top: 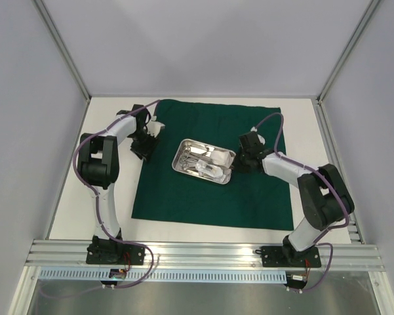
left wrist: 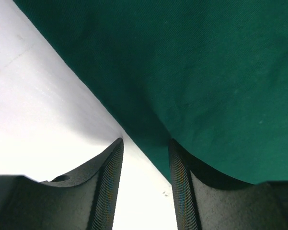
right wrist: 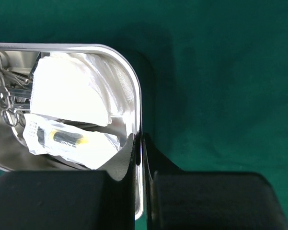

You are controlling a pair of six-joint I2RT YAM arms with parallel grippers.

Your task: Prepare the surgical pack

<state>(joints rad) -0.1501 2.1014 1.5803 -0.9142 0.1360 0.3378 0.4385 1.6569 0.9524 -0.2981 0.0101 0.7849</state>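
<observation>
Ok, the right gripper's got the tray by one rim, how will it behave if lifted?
Probably stiff: the steel tray is shiny formed metal. Pinched by the right gripper at one rim only, it would likely tilt, sliding the gauze and instruments. The polished rim may slip in the grip.

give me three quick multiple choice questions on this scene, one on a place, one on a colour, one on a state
1. Where is the tray relative to the cloth? A beside it; B on it; C under it.
2. What colour is the cloth? A dark green; B blue; C white.
3. How are the right fingers? A spread wide; B out of view; C closed on the tray's rim.
Key: B: cloth shows all round the tray. A: dark green in every view. C: the rim sits pinched between them.
</observation>
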